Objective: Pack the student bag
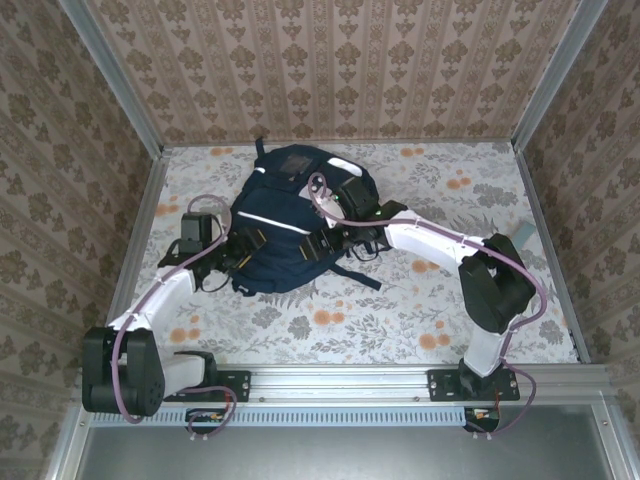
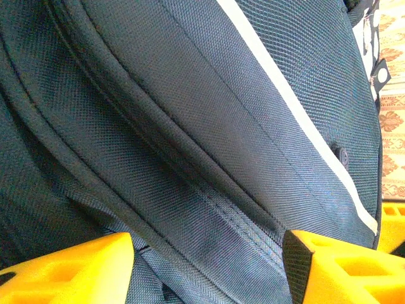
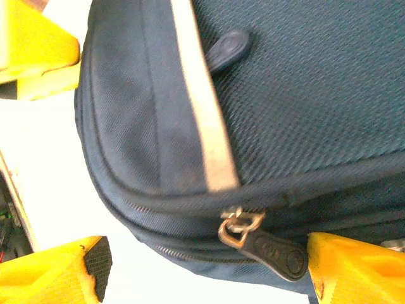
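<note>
Left hand (image 2: pixel 209 269) has its fingers well apart, with a ridge of the student bag (image 1: pixel 285 245) bulging between them; whether they pinch the fabric I cannot tell. Right hand (image 3: pixel 202 272) stands wide open at the bag's opposite side, gripping nothing. A dark zip pull (image 3: pixel 272 250) lies between its fingers, close to one of them. Between both hands the bag lies flat on the table (image 1: pixel 400 310).
</note>
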Available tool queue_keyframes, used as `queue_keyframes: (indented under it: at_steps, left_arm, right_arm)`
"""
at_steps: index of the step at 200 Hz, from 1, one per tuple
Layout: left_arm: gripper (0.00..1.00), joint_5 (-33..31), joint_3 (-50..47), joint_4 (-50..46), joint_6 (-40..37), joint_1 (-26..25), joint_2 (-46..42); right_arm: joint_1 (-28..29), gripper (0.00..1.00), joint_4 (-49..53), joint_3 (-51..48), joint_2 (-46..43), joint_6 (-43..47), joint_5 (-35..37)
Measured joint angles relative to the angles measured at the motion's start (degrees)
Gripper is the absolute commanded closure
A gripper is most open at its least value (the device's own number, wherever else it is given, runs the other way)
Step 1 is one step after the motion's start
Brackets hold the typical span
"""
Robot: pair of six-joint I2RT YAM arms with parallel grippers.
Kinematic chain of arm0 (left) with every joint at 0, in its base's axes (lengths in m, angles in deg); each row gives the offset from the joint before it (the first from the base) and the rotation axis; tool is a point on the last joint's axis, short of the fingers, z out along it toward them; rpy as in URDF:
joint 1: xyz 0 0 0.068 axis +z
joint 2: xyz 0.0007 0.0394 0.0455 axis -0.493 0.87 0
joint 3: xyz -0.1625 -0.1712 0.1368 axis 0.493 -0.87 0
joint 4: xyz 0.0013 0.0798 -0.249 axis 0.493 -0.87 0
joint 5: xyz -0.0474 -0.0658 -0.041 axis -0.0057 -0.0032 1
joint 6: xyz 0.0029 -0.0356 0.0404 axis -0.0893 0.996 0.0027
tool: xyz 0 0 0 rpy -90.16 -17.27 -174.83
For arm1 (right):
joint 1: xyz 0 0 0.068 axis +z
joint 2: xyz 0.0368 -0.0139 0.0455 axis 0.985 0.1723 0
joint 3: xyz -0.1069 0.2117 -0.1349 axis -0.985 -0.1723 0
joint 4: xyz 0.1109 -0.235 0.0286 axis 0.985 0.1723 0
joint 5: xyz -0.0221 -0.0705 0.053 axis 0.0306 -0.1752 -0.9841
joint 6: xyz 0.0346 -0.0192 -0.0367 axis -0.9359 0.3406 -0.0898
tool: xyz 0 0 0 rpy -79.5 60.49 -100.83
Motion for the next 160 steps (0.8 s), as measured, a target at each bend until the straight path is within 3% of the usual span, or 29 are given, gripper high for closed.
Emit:
queue_keyframes:
  at_steps: [49,160]
  left_arm:
    - [0.35,0.2,0.0,0.6,0.0,-0.3,0.2]
    - [0.35,0.2,0.0,0.5,0.0,-0.5,0.2]
  right_arm:
    - [1.0,0.4,1.1,-1.1,-0.5,0.8,3.2]
    - [3.8,0.65,1.9,2.6,1.2,3.6,14.3]
